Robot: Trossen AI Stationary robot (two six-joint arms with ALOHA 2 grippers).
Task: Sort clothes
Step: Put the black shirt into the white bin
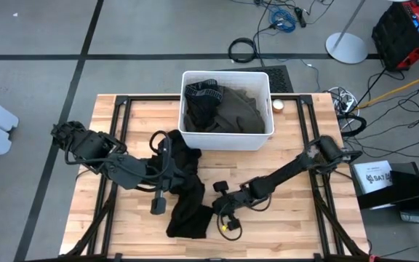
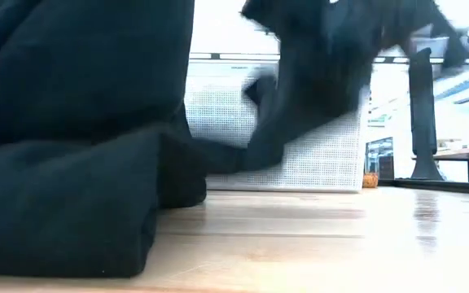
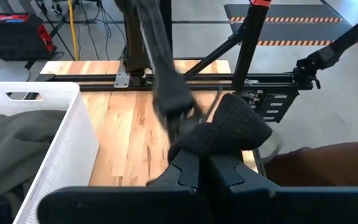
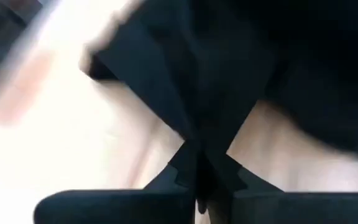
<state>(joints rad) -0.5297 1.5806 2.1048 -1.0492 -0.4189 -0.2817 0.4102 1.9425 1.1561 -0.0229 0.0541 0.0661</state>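
A long black garment [image 1: 184, 189] lies on the table in front of the white bin [image 1: 226, 140]. Its far end is lifted and its near end [image 1: 189, 222] rests on the wood. In the low view it fills the left [image 2: 72, 163] and hangs at the top [image 2: 316, 49]. My left gripper [image 1: 170, 154] is shut on its far end. My right gripper [image 1: 214, 209] is shut on its right edge. A dark olive garment [image 1: 235, 109] and a black one [image 1: 201, 93] lie in the bin. My left gripper pinches a bunched fold of the black garment [image 3: 225, 127] between its two fingertips, coming level from the table's left. The bunch is lifted clear of the table beside the bin's wall. My right gripper pinches the black cloth [image 4: 197, 118] at its fingertips, coming from the table's right, low over the wood. One layer or several, I cannot tell. The cloth spreads out beyond the fingers.
The bin's near wall [image 3: 61, 162] stands close beside my left gripper. Bare wood [image 1: 289, 218] lies at the near right and at the near left [image 1: 115, 218]. Black frame rails [image 1: 318, 196] run along the table's sides. A small round object [image 1: 277, 105] sits right of the bin.
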